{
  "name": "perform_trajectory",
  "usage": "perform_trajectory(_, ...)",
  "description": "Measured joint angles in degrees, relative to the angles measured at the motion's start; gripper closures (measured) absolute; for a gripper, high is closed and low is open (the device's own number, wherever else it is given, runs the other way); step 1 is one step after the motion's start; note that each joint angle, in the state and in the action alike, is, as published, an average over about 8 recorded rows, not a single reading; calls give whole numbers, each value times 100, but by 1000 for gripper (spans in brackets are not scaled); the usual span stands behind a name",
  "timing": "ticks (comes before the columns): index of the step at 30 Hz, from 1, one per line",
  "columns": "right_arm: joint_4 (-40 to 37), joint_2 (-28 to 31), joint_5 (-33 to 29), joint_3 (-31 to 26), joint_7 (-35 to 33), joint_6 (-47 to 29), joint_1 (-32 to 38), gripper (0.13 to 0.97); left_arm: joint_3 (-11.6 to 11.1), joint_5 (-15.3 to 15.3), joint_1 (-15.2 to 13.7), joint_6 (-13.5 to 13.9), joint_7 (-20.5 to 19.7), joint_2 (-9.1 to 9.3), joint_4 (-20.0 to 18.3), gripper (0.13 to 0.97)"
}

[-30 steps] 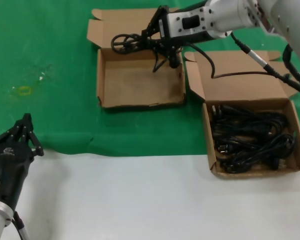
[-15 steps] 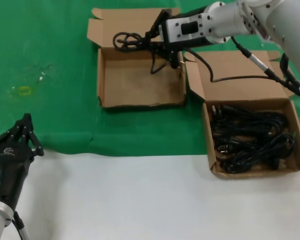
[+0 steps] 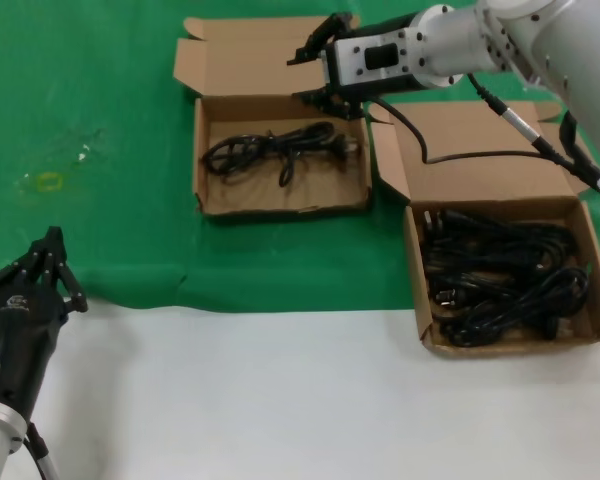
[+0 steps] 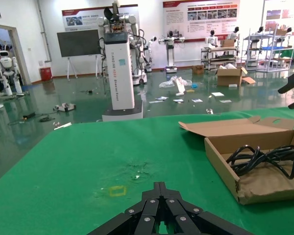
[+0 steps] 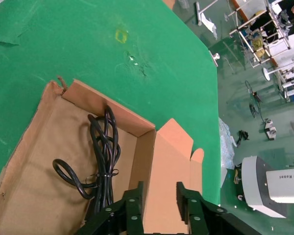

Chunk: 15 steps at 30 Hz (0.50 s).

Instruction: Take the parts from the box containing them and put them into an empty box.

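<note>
One black bundled cable [image 3: 275, 152] lies in the wide brown cardboard tray [image 3: 280, 205]; remaining black cables [image 3: 505, 280] lie lower right of the right claw [image 3: 315, 75], jaws apart, nearer than the left claw [image 3: 50, 268], shut.

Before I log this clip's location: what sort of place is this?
Probably a robotics lab or showroom hall. Beyond the green cloth-covered table, white humanoid robots stand on pedestals, red-headed wall posters line the back, and metal shelving racks sit on a glossy floor.
</note>
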Motion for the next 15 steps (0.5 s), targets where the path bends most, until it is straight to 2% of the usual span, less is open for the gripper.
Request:
perform_trajectory(4,0,0,1,-1,0,1,0,796,0,0,0,0,0,0,0,953)
perform_trajectory(8,0,0,1,-1,0,1,0,796,0,0,0,0,0,0,0,953)
perform_trajectory(15,0,0,1,-1,0,1,0,647,0,0,0,0,0,0,0,952)
